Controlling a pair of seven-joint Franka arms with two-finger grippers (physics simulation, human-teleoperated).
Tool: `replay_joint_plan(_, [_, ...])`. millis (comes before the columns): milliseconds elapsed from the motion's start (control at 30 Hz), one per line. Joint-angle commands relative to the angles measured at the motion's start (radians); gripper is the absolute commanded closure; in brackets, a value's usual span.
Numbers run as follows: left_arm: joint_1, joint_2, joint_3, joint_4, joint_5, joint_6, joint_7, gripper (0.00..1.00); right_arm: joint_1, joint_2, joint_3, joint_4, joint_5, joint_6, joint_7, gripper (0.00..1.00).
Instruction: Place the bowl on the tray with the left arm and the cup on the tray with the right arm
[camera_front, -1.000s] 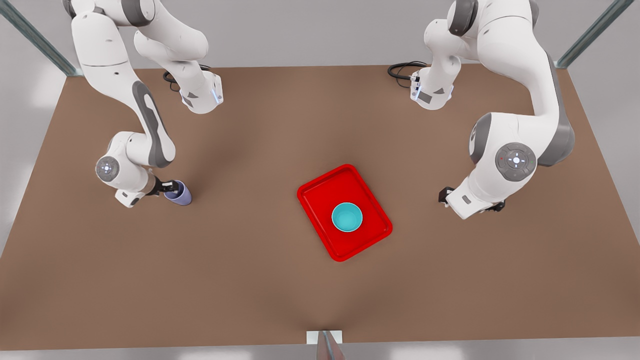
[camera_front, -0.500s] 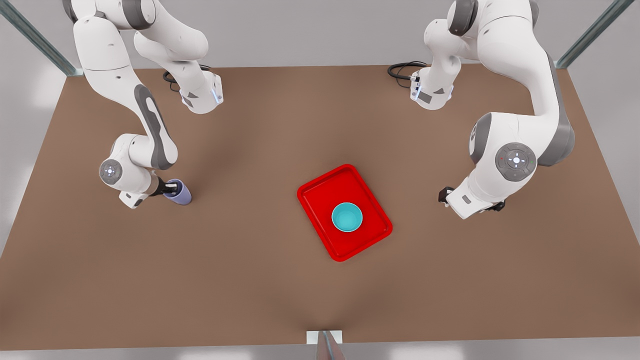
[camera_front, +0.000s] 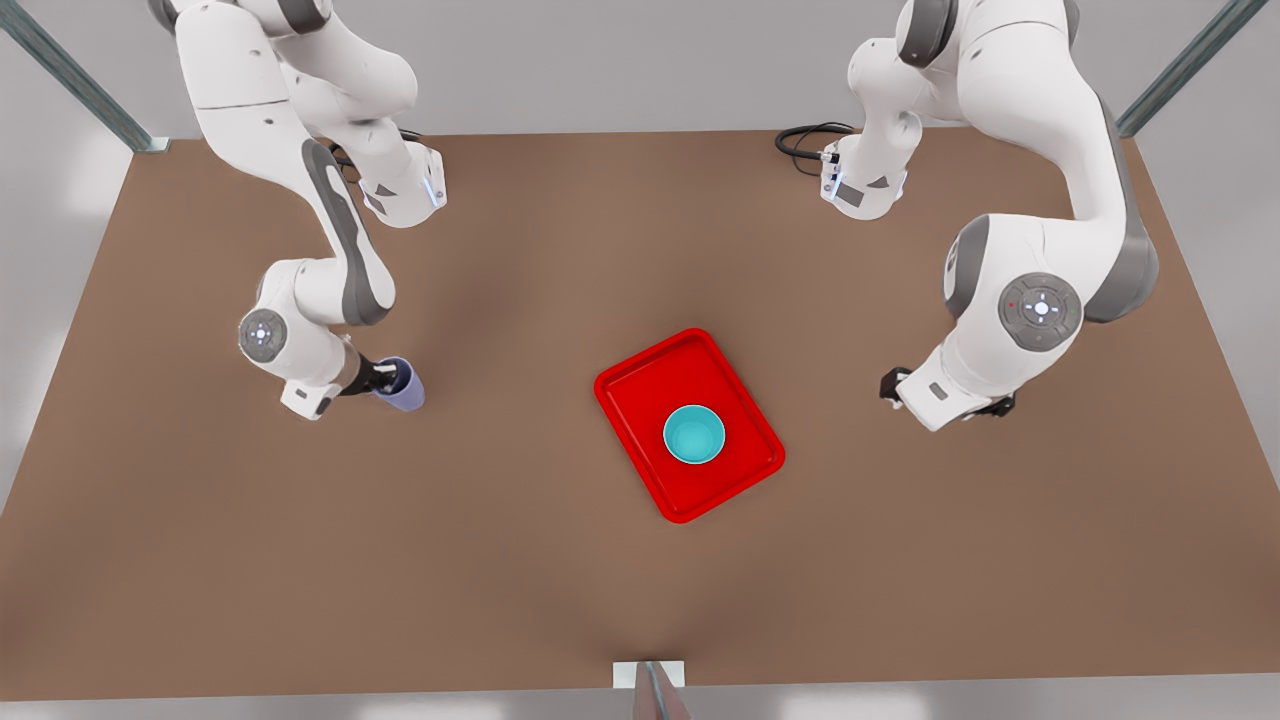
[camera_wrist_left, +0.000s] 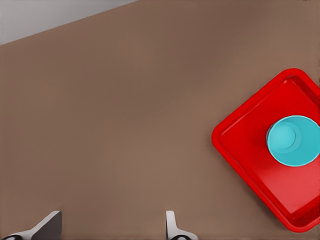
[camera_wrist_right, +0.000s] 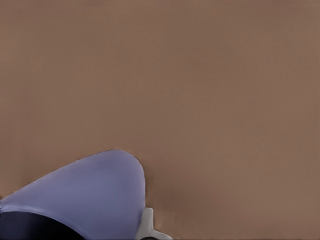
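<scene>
A plain brown table (camera_front: 560, 560) is seen carrying the whole scene, its far corners flanked by 2 metal posts and a small white bracket set at the middle of its near edge. The red tray (camera_front: 640, 385) is laid flat a little toward the front view's right of the table's middle, turned at an angle to the edges, and the teal bowl (camera_front: 694, 435) is seated inside it rather than on the table surface. The bases of the 2 arms are mounted near the far edge, each with a black cable coiled beside it.
</scene>
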Motion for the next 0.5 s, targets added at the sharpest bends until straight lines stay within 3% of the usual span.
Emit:
replay_joint_plan(0, [0.0, 0.0, -0.001, 0.0, 0.001, -0.002, -0.001, 0.0, 0.013, -0.001, 0.0, 0.011, -0.014, -0.001, 0.033, 0.79])
replay_joint_plan(67, [0.001, 0.0, 0.002, 0.0, 0.001, -0.001, 0.001, 0.0, 0.024, 0.004, 0.036, 0.071, -0.012, -0.055, 0.101, 0.79])
replay_joint_plan(200, [0.001, 0.001, 0.009, -0.001, 0.005, -0.001, 0.001, 0.0, 0.197, 0.093, 0.053, 0.206, -0.011, -0.055, 0.298, 0.79])
replay_joint_plan(267, [0.001, 0.001, 0.012, -0.001, 0.005, -0.001, 0.002, 0.0, 0.315, 0.186, 0.063, 0.352, -0.011, -0.057, 0.484, 0.79])
replay_joint_plan(467, [0.003, 0.001, 0.02, -0.003, 0.005, -0.001, 0.002, 0.0, 0.463, 0.358, 0.117, 0.642, 0.06, -0.051, 0.843, 0.79])
